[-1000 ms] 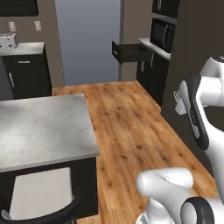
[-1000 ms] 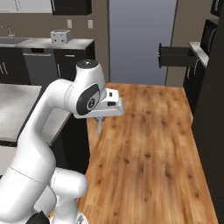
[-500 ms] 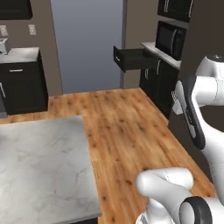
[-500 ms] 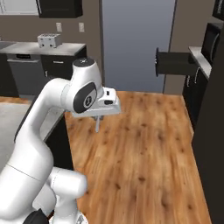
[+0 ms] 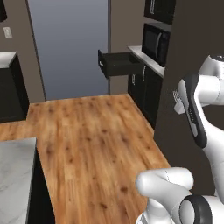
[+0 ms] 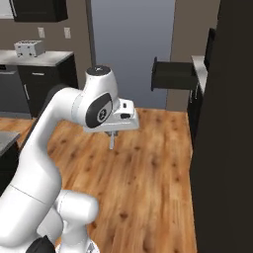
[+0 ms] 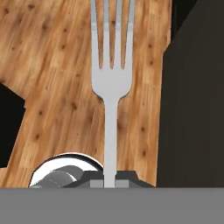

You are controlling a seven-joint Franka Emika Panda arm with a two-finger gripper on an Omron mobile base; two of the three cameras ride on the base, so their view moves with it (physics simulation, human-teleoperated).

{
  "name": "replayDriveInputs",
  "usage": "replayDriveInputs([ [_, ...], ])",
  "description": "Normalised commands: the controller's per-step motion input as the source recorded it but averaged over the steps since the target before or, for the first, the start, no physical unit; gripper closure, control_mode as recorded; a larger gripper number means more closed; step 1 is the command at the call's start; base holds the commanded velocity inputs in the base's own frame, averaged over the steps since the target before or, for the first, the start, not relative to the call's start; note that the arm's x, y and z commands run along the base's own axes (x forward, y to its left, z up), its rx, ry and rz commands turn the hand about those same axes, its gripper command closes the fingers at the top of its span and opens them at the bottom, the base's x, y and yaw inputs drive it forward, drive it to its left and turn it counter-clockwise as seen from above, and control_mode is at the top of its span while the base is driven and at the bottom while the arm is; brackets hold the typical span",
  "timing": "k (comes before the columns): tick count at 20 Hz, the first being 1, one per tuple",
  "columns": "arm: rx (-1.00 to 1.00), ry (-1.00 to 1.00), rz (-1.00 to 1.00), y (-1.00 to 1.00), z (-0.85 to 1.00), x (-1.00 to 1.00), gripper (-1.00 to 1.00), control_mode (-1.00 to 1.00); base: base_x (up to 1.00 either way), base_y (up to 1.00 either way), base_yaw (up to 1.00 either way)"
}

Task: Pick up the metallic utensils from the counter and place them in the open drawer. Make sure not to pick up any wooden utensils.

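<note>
A silver fork [image 7: 111, 74], one of the metallic utensils, runs up the hand view with its handle pinched in my gripper [image 7: 110, 177], which is shut on it. In the right base view my gripper [image 6: 112, 134] hangs over the wooden floor, and the fork [image 6: 111, 144] points down from it. The open drawer [image 5: 118, 64] juts out from the black cabinets ahead, and it appears as a black box [image 6: 171, 75] to the right of the arm. A corner of the marble counter [image 5: 15, 175] lies at lower left. The wooden utensils are out of view.
A tall dark cabinet [image 6: 227, 123] stands close on the right, and its panel [image 7: 192, 96] is beside the fork. A microwave [image 5: 156, 41] sits above the drawer's counter. A toaster [image 6: 28, 48] stands on the far pale counter. Wooden floor [image 5: 92, 140] stretches ahead.
The base has driven on, so the whole scene shifted. The drawer looms larger and nearer, and the marble counter has slid off to the lower left. The arm keeps its pose with the fork.
</note>
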Motion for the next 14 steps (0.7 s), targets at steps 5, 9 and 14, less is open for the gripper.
replayDriveInputs([
  [5, 0.00, 0.00, 0.00, 0.00, 0.00, 0.00, 1.00, 1.00, 1.00, -0.04, 0.00],
  [9, 0.00, 0.00, 0.00, 0.00, 0.00, 0.00, 1.00, 1.00, 1.00, 0.00, 0.00],
  [14, 0.00, 0.00, 0.00, 0.00, 0.00, 0.00, 1.00, 1.00, 1.00, 0.00, 0.00],
])
